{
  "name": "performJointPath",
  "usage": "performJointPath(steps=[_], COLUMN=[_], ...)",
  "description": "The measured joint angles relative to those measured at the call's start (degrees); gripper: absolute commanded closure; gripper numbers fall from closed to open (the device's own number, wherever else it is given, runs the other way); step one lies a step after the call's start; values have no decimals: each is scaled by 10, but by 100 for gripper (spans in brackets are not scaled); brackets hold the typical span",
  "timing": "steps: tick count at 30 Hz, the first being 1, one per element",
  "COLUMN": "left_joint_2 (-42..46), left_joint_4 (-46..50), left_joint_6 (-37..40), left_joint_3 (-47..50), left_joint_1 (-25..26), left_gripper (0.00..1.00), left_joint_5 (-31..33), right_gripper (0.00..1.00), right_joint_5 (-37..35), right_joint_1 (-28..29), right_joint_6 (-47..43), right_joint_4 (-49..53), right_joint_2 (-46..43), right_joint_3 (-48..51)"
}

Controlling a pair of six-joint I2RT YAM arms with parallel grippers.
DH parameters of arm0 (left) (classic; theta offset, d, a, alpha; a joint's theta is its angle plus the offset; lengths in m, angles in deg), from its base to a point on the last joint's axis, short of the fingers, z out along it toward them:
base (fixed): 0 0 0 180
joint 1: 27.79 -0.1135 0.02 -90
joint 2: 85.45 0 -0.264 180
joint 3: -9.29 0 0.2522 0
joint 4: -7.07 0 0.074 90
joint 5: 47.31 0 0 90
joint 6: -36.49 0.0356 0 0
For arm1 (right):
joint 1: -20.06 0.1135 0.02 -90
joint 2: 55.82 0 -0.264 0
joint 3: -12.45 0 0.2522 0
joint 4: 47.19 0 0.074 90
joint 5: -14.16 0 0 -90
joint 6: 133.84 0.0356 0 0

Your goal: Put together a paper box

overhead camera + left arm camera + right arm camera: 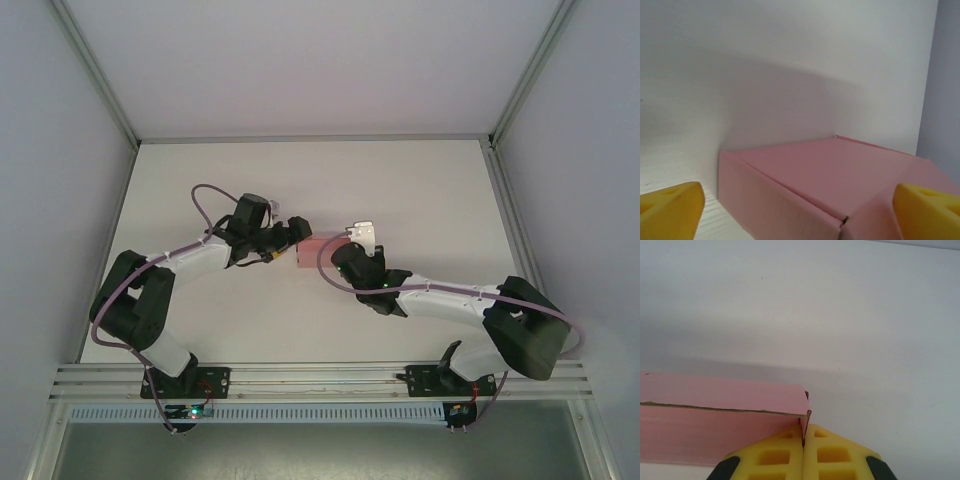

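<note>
A small low pink thin-card box (312,250) sits mid white table (400,190); the right tool (803,432) is clamped tight on its end wall, the left tool (296,234) gapes wide, facing a corner

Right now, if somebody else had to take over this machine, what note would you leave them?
Left gripper: open wide, a finger on either side of the paper box, not gripping.
Right gripper: shut, pinching a thin card edge at the box's corner.
Box: middle of the table, between the arms.
Done: card folded into a low box shape.
Left: flaps being tucked cannot be seen; check, then release.
</note>
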Motion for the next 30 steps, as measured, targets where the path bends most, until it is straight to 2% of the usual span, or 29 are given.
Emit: performJointPath(steps=[3,4,7,11,15,17,19,22,28,30], left_joint_2=[0,0,-10,-35,-49,-49,-47,-42,-41,-41], left_joint_4=[-39,-54,-119,-188,-226,-236,-237,-231,-229,-229], left_joint_6=[0,0,-1,1,6,13,21,39,51,53], left_joint_3=[16,23,44,54,55,59,60,59,59,59], left_joint_1=[5,6,7,7,7,9,14,31,44,44], left_gripper=[22,28,37,44,50,52,53,55,55,55], left_joint_5=[-2,-2,-9,-10,-7,-3,4,20,25,25], right_gripper=[91,88,81,67,48,35,18,2,2,10], right_joint_5=[0,1,7,24,44,56,80,114,141,150], right_joint_1=[1,1,1,-2,-11,-17,-24,-31,-71,-96], right_joint_6=[2,3,7,14,27,33,37,42,45,49], right_joint_4=[1,2,9,20,30,32,31,22,-38,-51], right_joint_2=[-1,-2,-10,-29,-54,-68,-85,-121,-179,-173], right_joint_3=[0,0,1,7,18,25,34,44,51,51])
